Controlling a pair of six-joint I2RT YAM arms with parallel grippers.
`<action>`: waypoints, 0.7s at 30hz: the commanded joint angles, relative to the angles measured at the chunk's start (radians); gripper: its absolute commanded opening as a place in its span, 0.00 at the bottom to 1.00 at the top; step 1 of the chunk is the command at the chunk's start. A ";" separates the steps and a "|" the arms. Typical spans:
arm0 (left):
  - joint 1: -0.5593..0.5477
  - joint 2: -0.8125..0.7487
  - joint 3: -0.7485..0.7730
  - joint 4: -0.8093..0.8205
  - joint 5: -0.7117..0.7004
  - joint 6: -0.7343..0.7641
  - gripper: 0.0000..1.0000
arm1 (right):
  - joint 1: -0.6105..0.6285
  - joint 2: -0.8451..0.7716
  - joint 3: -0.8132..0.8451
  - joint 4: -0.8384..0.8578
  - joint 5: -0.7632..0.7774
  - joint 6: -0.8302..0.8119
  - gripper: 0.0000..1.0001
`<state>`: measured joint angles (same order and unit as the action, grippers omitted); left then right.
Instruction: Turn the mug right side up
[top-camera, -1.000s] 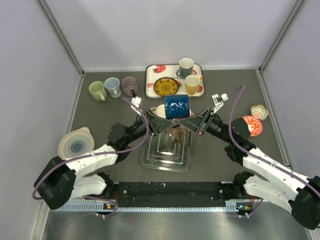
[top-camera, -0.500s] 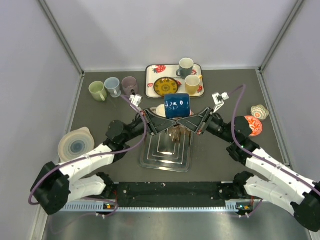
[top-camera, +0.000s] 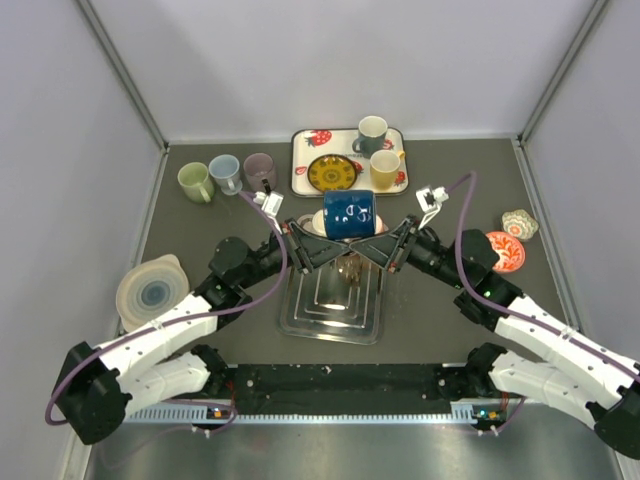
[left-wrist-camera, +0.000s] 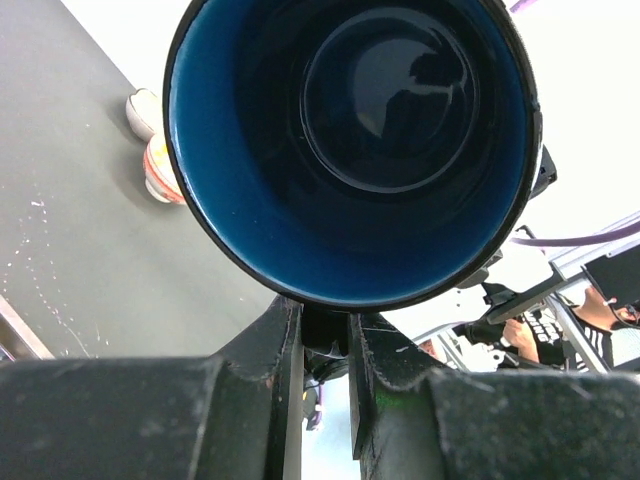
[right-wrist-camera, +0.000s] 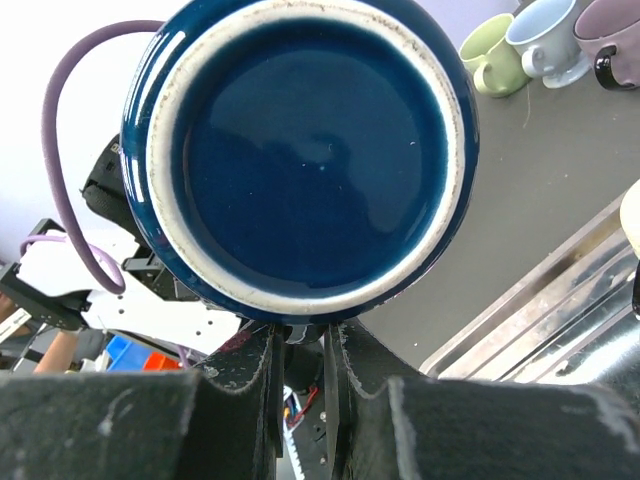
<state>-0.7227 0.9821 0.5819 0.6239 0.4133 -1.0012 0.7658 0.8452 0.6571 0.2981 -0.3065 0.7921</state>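
The dark blue mug (top-camera: 350, 213) hangs on its side in the air above the steel rack (top-camera: 300, 310), held between both grippers. My left gripper (top-camera: 328, 241) is shut on the mug's lower part, apparently the handle. The left wrist view looks straight into the mug's open mouth (left-wrist-camera: 350, 140), with the left gripper (left-wrist-camera: 325, 330) below it. My right gripper (top-camera: 377, 243) is shut on the same part from the other side. The right wrist view shows the mug's base (right-wrist-camera: 300, 150), ringed in white, above the right gripper (right-wrist-camera: 303, 345).
A white strawberry tray (top-camera: 302, 172) at the back holds two mugs and a yellow plate. Green (top-camera: 195, 181), pale blue (top-camera: 225, 172) and purple (top-camera: 260, 172) mugs stand back left. Stacked bowls (top-camera: 152, 290) sit left; an orange dish (top-camera: 505, 250) and a small bowl (top-camera: 519, 222) sit right.
Both arms have stretched a little farther out and the mug has shifted slightly left, still on its side between both grippers.
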 joint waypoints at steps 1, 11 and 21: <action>0.005 -0.011 0.032 0.010 -0.084 0.047 0.00 | 0.058 0.006 0.036 -0.077 -0.154 -0.105 0.00; 0.005 -0.071 -0.045 0.176 -0.093 0.046 0.00 | 0.056 0.006 0.052 -0.091 -0.152 -0.097 0.27; 0.005 -0.155 -0.068 0.157 -0.136 0.082 0.00 | 0.056 0.006 0.072 -0.123 -0.154 -0.106 0.36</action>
<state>-0.7258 0.8936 0.4915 0.6575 0.3672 -0.9611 0.8001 0.8566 0.6701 0.1841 -0.3969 0.7132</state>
